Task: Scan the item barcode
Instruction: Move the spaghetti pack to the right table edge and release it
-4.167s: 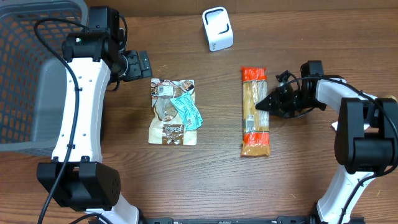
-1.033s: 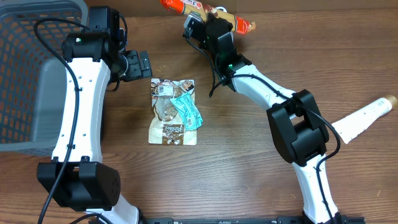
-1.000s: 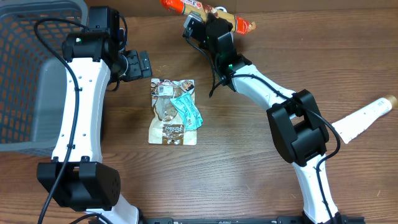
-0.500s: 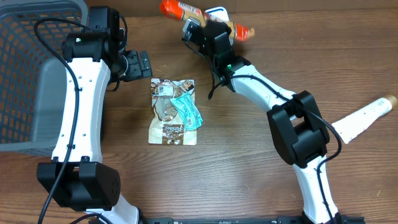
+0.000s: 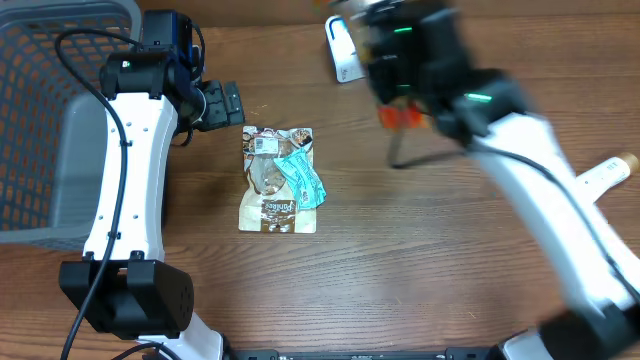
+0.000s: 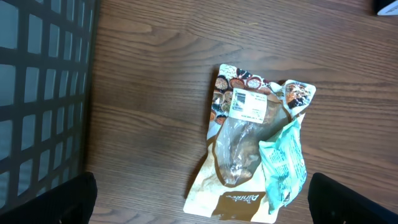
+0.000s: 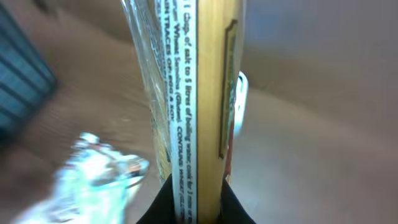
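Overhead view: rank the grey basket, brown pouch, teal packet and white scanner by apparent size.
1. Grey basket, cut off by the frame yet largest.
2. Brown pouch.
3. Teal packet and white scanner: unsure, since the blurred right arm hides part of the scanner.

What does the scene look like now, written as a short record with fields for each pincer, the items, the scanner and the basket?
left pincer: open, empty, beside the basket
right pincer: shut on the long package, close to the scanner; blurred in the overhead view
long package: yellow with clear film, held off the table
scanner: white, at the far edge
brown pouch: flat on the table, teal packet lying over it
basket: grey, at the left
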Robot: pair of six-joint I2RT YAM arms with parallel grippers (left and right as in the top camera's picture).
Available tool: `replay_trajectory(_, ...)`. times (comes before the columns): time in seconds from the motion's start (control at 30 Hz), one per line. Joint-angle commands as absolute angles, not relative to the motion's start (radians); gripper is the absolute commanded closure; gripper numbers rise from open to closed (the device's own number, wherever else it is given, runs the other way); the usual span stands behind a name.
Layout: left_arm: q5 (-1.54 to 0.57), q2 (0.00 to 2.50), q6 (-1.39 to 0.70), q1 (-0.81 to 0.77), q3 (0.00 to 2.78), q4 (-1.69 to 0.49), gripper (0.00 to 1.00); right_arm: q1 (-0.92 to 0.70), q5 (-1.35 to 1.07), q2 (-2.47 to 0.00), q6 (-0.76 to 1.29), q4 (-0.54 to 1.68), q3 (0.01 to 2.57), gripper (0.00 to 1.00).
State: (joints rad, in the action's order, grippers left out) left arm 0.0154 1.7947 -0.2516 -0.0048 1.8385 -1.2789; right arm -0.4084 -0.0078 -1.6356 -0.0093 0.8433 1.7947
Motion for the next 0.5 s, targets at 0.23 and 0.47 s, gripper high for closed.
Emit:
replay_trajectory(0.23, 0.01, 1.799, -0.232, -0.007, 1.833, -1.278, 0.0, 0.036, -0.118, -1.579, 0.489, 1.12, 1.707, 0.96)
replay_trajectory(0.47, 0.01, 1.799, -0.232, -0.007, 1.833, -1.278, 0.0, 0.281, -0.158, -1.581, 0.554, 0.829, 1.331, 0.96)
